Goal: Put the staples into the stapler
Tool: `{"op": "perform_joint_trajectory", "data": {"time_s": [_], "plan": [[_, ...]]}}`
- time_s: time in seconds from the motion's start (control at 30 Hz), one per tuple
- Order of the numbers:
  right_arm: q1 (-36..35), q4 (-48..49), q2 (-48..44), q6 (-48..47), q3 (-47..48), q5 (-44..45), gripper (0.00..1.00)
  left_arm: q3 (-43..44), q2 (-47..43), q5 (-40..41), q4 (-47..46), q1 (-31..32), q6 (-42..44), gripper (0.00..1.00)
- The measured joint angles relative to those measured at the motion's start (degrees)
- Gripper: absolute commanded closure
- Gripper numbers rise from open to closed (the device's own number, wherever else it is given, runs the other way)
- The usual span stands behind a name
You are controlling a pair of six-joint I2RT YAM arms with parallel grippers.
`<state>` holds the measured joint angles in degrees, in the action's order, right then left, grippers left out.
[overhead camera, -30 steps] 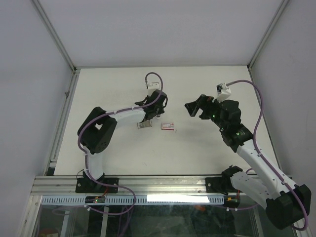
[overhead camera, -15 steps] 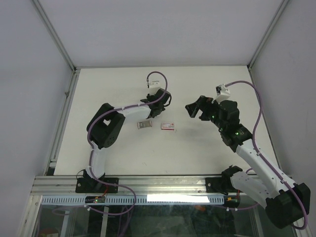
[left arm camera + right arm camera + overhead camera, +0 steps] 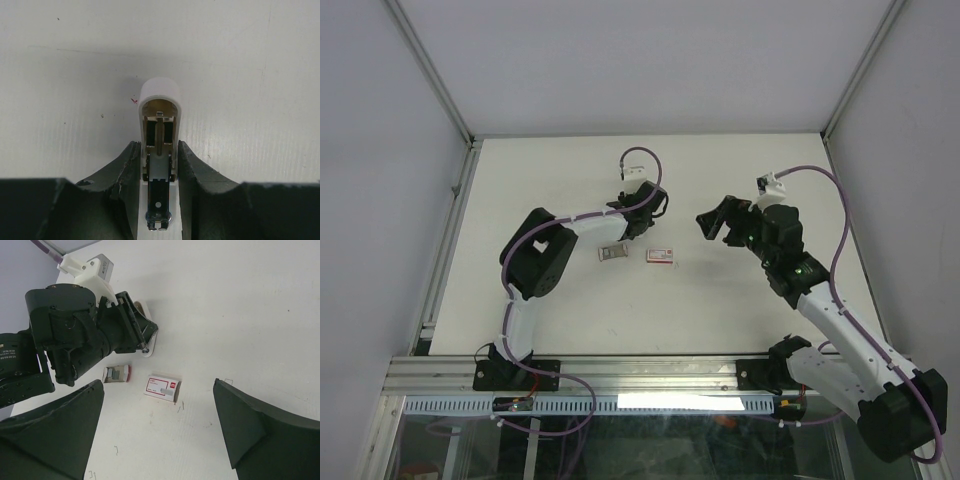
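My left gripper (image 3: 159, 152) is shut on the white stapler (image 3: 160, 92), which lies open on the table with its metal channel showing between my fingers. In the top view the left gripper (image 3: 642, 212) hides the stapler. The staples (image 3: 612, 253) lie in a small open tray just near-left of it, and also show in the right wrist view (image 3: 116, 373). My right gripper (image 3: 718, 222) is open and empty, held above the table to the right. In the right wrist view its jaws stand wide apart, with the stapler's white end (image 3: 149, 346) under the left gripper (image 3: 141, 335).
A red-and-white box (image 3: 662, 256) lies right of the staples, with a short grey strip on it in the right wrist view (image 3: 161, 386). Several loose bent staples (image 3: 180, 406) are scattered on the table near the box.
The left arm's elbow has swung right and its gripper has shifted slightly back and right on the stapler. The right gripper has barely moved.
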<state>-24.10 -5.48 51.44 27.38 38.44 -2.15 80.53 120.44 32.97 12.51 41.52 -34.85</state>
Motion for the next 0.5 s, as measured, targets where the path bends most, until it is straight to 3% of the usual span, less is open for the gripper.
{"op": "perform_joint_trajectory", "data": {"time_s": [0.3,0.5], "plan": [[0.00,-0.55,-0.04,-0.15,-1.18,3.37,0.08,0.00,-0.04,-1.77,0.00,0.00,1.95,0.24],[0.20,-4.98,-0.63,-4.81,0.46,10.49,0.08,-3.17,-6.01,-6.80,1.03,0.00,4.35,0.04]]}}
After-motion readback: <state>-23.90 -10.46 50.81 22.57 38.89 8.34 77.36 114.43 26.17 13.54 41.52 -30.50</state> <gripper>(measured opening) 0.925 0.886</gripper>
